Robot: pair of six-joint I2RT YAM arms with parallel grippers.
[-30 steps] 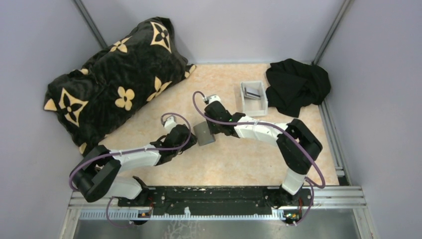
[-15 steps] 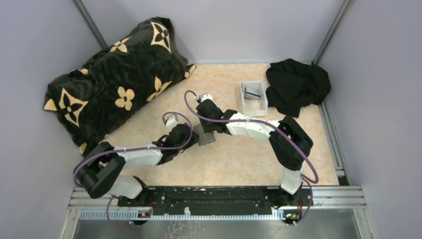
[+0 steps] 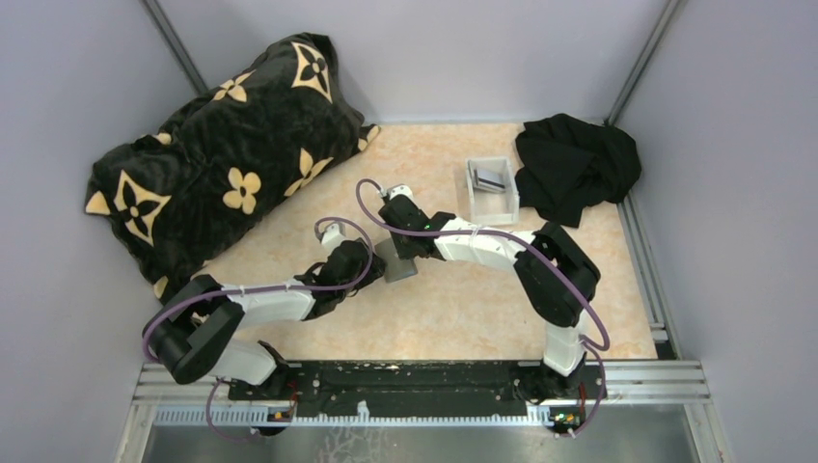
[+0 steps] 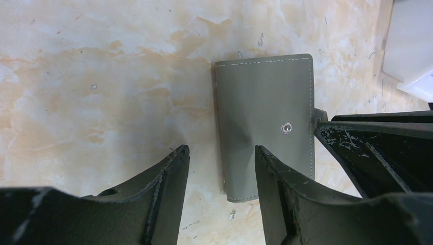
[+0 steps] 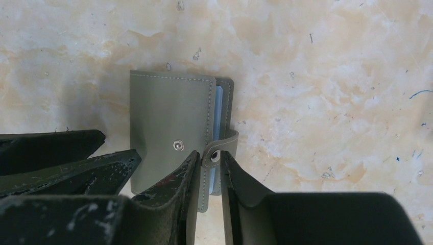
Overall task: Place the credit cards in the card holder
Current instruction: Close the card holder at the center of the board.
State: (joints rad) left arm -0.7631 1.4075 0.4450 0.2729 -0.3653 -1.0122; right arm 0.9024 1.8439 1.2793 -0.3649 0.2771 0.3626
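Note:
The card holder [image 3: 397, 263] lies folded shut on the marbled table, a grey wallet with a snap stud [image 4: 286, 127]. A blue card edge [image 5: 218, 102] peeks from its open side. My right gripper [image 5: 209, 155] stands over that side, its narrow jaws closing on the strap tab [image 5: 218, 153]. My left gripper [image 4: 219, 155] is open and low over the wallet's spine side. One of its fingers [image 4: 273, 176] lies over the cover and the other is off the wallet. Grey credit cards [image 3: 492, 178] lie in the white tray [image 3: 475, 198].
A black-and-gold patterned cushion [image 3: 222, 164] fills the back left. A crumpled black cloth [image 3: 577, 169] lies at the back right beside the tray. Grey walls close the table on three sides. The two arms meet over the table's middle.
My right arm has shifted slightly left over the card holder, and its jaws have narrowed round the strap tab. The left arm has barely moved.

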